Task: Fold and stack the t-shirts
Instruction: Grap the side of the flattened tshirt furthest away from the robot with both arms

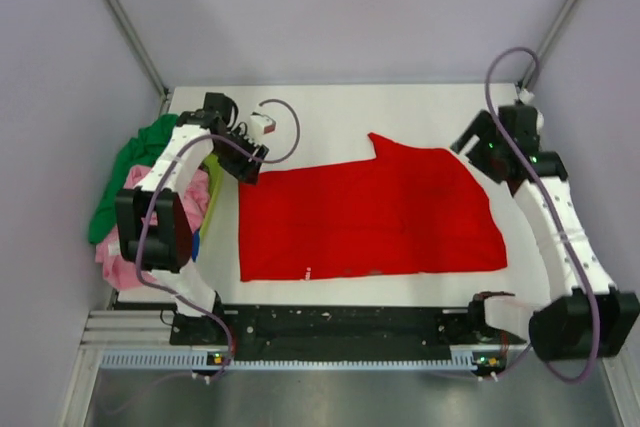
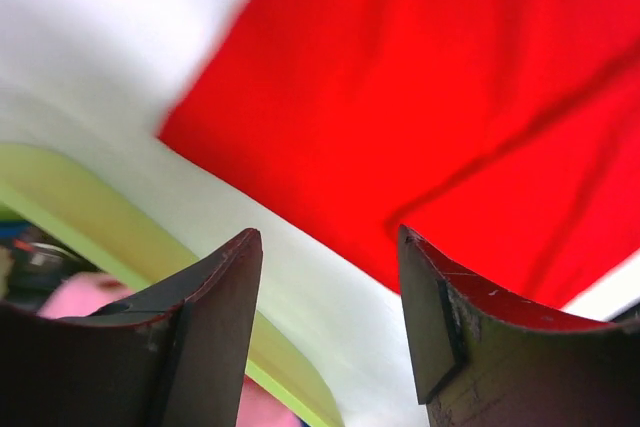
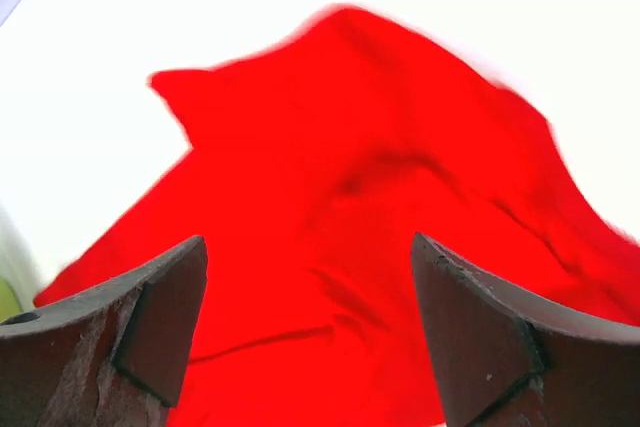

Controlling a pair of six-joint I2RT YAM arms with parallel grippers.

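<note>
Now the red t-shirt [image 1: 370, 217] lies spread flat on the white worktop [image 1: 330, 107], smoothed into a rough rectangle. One stub, a sleeve by the look of it, pokes out from its far edge. A small pale tag shows at its near edge.

The left hand [image 1: 248, 160] hangs just off the shirt's far left corner, jaws apart with nothing between them. In its wrist view the red cloth lies beyond the fingers, not in them. The right hand [image 1: 478, 147] stands off the shirt's far right corner, jaws spread wide and likewise empty, looking down over the cloth from beside the sleeve end.

Left of the shirt sits the lime-green basket [image 2: 80, 202]. A green tee [image 1: 140, 162] and a pink tee [image 1: 115, 257] are heaped there, waiting unfolded.

The main risk, as I judge it, is an uneven fold. The far edge is not straight, and the right side slants. If the two hands pinch at unmatched points, the halves will not line up. A shallow pinch could also lift only one layer and let the rest slide. The left hand works close to the basket rim and could catch it while reaching for the shirt's corner.
</note>
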